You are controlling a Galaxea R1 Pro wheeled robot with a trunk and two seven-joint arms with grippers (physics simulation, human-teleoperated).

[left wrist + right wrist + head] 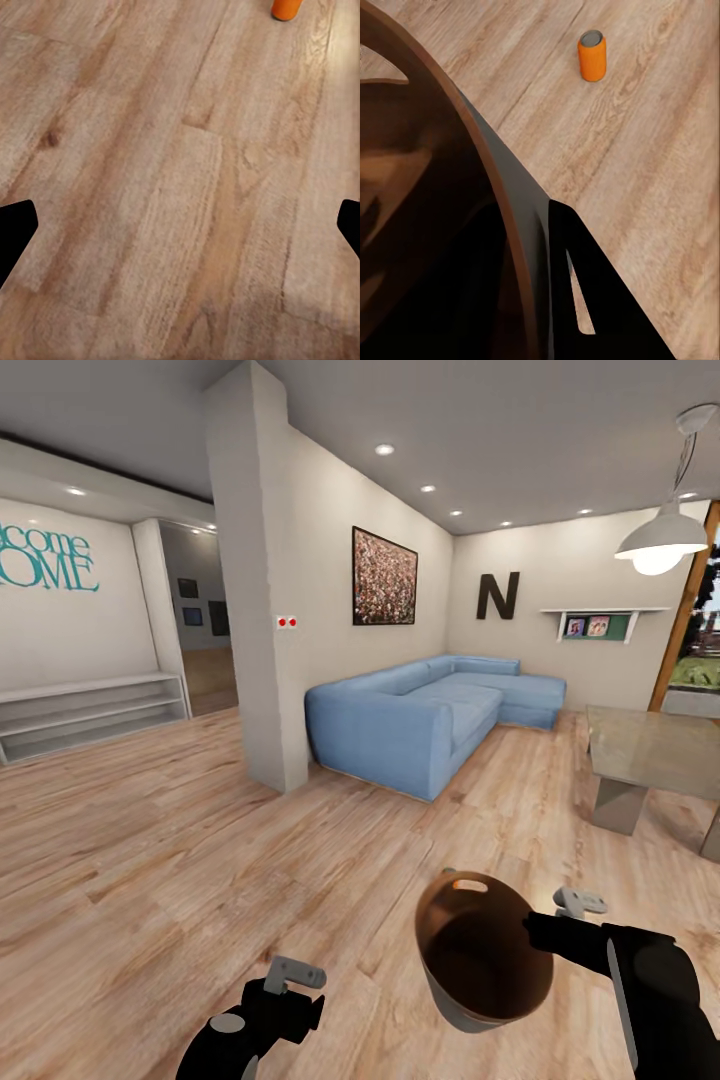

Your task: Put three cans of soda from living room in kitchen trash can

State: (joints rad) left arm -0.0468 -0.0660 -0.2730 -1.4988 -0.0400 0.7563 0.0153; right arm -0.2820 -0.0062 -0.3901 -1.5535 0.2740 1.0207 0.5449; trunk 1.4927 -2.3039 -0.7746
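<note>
Held low in the frame at right of centre: round brown trash can [485,950], coppery rim, dark inside, slot handle on far side. Right hand [555,922] clamped on its rim. Left hand [285,985] at lower left, fingers spread wide, holding nothing. Orange soda can [592,55], grey top, upright on light wood floor [150,860], apart from the bin. Wide open planks at left. Ahead, white pillar [265,590], blue sofa [430,715]. At right edge, glass worktop [650,745] narrowing the way.
</note>
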